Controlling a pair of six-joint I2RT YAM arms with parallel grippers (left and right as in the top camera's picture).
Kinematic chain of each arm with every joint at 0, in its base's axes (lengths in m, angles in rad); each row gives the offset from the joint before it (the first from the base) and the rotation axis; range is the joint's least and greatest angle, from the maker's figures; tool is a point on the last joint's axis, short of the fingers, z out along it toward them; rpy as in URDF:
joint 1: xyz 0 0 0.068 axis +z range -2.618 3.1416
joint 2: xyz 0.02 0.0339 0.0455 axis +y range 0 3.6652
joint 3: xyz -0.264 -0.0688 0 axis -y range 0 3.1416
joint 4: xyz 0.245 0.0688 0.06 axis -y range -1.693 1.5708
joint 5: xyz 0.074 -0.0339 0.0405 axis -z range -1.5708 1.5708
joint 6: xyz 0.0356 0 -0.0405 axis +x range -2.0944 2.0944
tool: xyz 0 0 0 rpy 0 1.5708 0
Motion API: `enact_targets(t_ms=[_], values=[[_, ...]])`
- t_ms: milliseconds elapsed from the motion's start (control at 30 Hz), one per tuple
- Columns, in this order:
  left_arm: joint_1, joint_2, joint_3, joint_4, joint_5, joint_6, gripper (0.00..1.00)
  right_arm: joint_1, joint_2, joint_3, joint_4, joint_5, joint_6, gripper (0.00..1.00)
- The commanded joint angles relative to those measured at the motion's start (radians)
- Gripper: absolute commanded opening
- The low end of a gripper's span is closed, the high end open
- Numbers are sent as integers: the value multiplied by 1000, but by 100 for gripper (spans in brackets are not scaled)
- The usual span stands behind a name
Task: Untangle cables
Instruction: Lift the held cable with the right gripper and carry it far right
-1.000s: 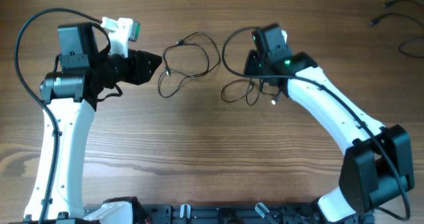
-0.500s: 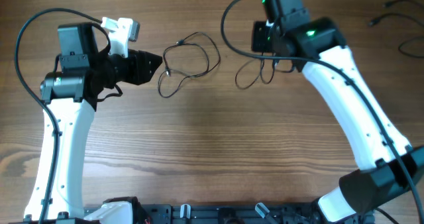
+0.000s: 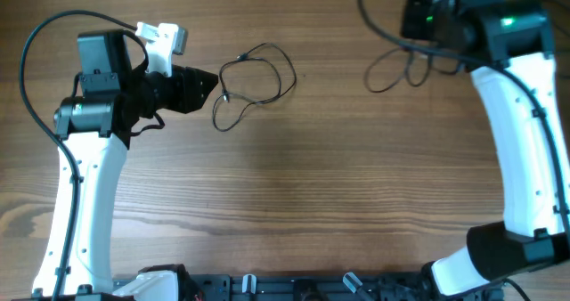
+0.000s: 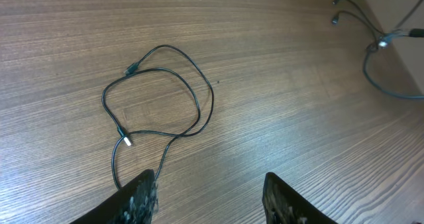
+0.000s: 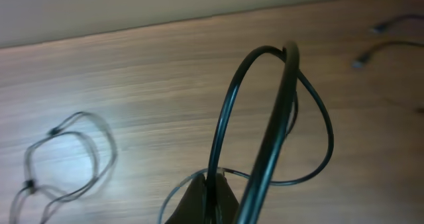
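Left gripper [image 4: 211, 192] parted (empty) near coiled cable [image 4: 199, 108], right gripper [image 5: 207, 199] pinching another cable [image 5: 220, 121]

wood-grain table [image 3: 294, 185] filled pretty much the whole overhead shot, warm brown boards, soft even light, plain beige wall [image 5: 99, 12] was behind the far edge

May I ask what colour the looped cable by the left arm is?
The cable is black; left wrist view.
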Motion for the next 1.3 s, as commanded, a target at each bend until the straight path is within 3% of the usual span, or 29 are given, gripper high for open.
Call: enact_targets(t_ms=[0, 367, 733, 1267], values=[[2, -3, 5, 6, 5, 19, 53, -71, -17, 45, -9, 21, -26, 4], [2, -3, 5, 6, 5, 19, 53, -317, -17, 108, -43, 21, -45, 4], [2, -3, 5, 6, 5, 19, 53, -578, -7, 108, 65, 40, -51, 4], [2, -3, 5, -32, 5, 15, 53, -777, 266, 108, 211, 55, -52, 4]])
